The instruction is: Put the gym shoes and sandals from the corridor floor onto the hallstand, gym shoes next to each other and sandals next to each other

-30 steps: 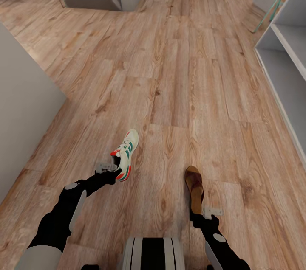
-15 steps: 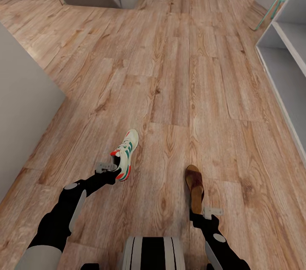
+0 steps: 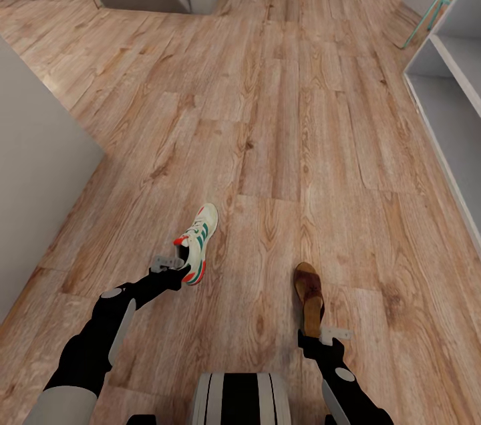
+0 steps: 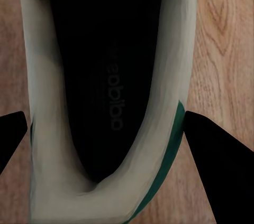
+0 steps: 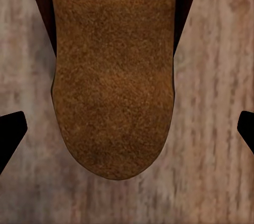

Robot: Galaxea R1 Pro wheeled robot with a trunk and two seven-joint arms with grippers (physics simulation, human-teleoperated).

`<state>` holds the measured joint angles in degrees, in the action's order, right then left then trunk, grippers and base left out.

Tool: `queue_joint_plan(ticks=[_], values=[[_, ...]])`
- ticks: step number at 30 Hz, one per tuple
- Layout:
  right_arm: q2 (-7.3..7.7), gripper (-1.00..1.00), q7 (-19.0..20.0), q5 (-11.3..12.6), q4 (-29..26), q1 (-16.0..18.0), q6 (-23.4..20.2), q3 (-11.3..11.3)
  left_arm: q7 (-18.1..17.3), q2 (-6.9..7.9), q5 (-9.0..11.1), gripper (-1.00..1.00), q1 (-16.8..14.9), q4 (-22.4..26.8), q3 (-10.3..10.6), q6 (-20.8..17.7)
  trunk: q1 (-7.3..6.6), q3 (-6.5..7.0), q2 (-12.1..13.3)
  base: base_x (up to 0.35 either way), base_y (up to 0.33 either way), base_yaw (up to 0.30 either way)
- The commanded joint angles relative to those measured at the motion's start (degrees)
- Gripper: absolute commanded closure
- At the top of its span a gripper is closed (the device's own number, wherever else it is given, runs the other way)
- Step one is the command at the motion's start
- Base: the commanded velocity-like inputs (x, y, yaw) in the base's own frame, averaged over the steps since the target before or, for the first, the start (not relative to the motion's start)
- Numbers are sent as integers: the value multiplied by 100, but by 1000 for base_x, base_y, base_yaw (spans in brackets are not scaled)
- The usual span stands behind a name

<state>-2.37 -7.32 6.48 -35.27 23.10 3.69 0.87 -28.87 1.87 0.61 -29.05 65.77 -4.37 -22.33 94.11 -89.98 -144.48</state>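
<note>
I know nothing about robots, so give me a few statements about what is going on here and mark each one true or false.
1. The left gripper carries a gym shoe. True.
2. The right gripper carries a second gym shoe. False: it is at a brown sandal.
3. The sandal's heel end sits between the right gripper's two fingers. True, by the right wrist view.
4. Shoes already stand on the hallstand. False: the shelves in view hold none.
5. The corridor floor is grey tile. False: it is light brown wood planking.
</note>
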Motion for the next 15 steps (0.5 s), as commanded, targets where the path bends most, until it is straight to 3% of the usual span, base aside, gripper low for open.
queue_joint_plan(ticks=[1,15], values=[[0,-100,-15,61,3,2,27,10,-31,-2,7,100,-3,6,-8,-45,-1,-3,-1,1,1,0],[0,-100,-17,63,-6,2,19,7,-39,-9,4,100,-2,11,11,-36,-1,-3,-1,29,0,0]])
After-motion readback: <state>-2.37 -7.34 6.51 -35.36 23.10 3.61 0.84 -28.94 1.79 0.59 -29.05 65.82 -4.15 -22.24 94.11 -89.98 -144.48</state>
